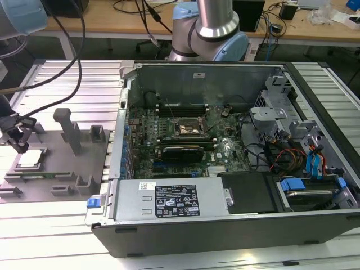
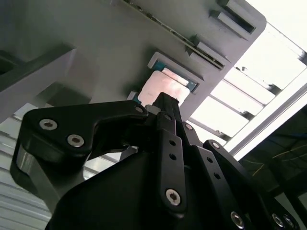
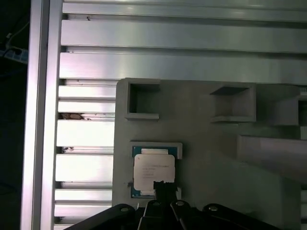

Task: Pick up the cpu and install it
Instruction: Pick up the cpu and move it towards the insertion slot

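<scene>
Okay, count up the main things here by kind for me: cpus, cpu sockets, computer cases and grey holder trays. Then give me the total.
cpu: 1
cpu socket: 1
computer case: 1
grey holder tray: 1
Total: 4

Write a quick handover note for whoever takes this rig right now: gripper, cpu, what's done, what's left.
Gripper: low over the cpu; whether it touches, I cannot tell.
Cpu: flat in its pocket on the grey fixture plate, at the exterior view's left of the open case.
Done: gripper is at the cpu.
Left: the pickup and the install in the socket.
</scene>
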`<state>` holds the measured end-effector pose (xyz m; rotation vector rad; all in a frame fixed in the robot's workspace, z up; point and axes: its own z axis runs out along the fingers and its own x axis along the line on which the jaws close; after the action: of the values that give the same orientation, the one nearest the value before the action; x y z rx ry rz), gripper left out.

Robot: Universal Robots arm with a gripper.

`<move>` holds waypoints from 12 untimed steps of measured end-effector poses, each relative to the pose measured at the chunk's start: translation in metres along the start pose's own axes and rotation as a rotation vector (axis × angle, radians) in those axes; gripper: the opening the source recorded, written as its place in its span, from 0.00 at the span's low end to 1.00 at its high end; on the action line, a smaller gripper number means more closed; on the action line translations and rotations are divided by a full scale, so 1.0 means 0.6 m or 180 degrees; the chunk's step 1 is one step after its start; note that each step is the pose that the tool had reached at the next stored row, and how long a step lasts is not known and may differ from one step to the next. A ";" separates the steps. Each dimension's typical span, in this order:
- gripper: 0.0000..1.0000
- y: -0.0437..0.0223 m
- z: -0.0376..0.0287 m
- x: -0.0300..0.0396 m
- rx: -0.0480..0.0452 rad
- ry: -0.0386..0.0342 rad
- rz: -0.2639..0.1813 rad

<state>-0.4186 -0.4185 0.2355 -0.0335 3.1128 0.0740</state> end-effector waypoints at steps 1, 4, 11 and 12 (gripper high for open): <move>0.11 0.000 0.005 0.000 0.0000 0.0002 -0.0004; 0.11 0.000 0.008 0.000 0.0000 0.0003 -0.0005; 0.23 0.000 0.008 0.000 0.0000 0.0002 -0.0005; 0.29 0.000 0.008 0.000 0.0000 0.0003 -0.0005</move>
<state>-0.4186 -0.4185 0.2305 -0.0358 3.1135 0.0740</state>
